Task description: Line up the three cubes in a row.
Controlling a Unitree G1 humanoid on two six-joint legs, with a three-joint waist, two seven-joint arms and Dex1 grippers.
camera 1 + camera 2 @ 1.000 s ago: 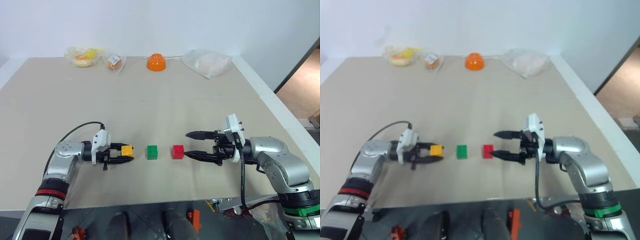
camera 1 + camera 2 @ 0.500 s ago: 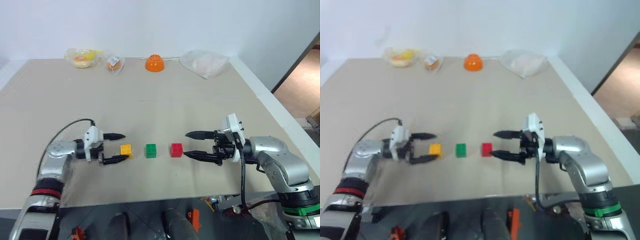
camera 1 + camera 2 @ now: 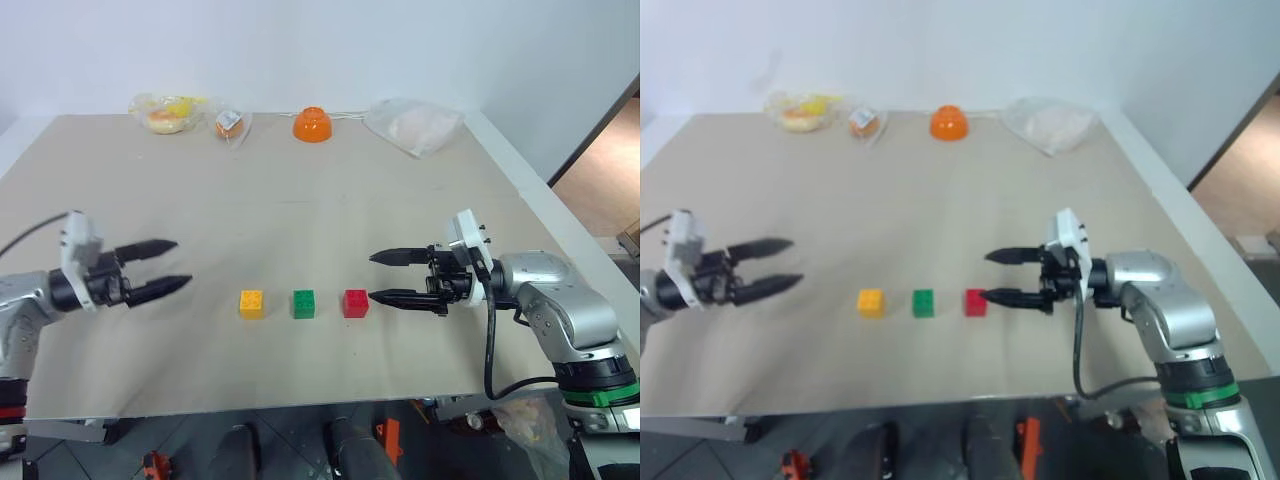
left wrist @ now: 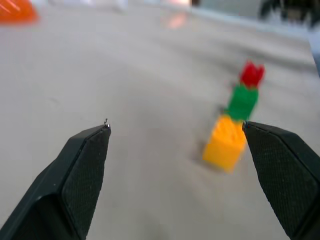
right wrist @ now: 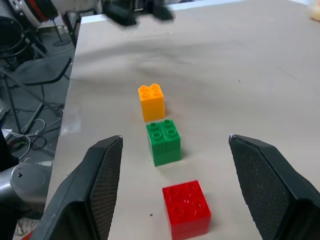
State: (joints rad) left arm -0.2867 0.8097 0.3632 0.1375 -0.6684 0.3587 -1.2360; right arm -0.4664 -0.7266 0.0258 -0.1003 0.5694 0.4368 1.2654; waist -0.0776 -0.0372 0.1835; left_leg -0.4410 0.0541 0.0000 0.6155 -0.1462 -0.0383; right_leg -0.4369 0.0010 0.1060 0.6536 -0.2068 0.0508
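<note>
My yellow cube (image 3: 251,303), green cube (image 3: 303,303) and red cube (image 3: 354,302) sit in a row on the table (image 3: 300,200); left gripper (image 3: 170,266) spread empty, well apart; right gripper (image 3: 376,277) spread empty, just beside red.

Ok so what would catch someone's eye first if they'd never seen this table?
Three cubes in a row near the front edge: yellow cube, green cube, red cube. An open end effector flanks each end, the left end effector well clear, the right end effector beside the red cube.

Three small studded plastic cubes in a row on the beige counter (image 3: 330,220): yellow-orange studded plastic cube (image 3: 251,303) left, green studded plastic cube (image 3: 303,303) between, red studded plastic cube (image 3: 355,302) right.
</note>
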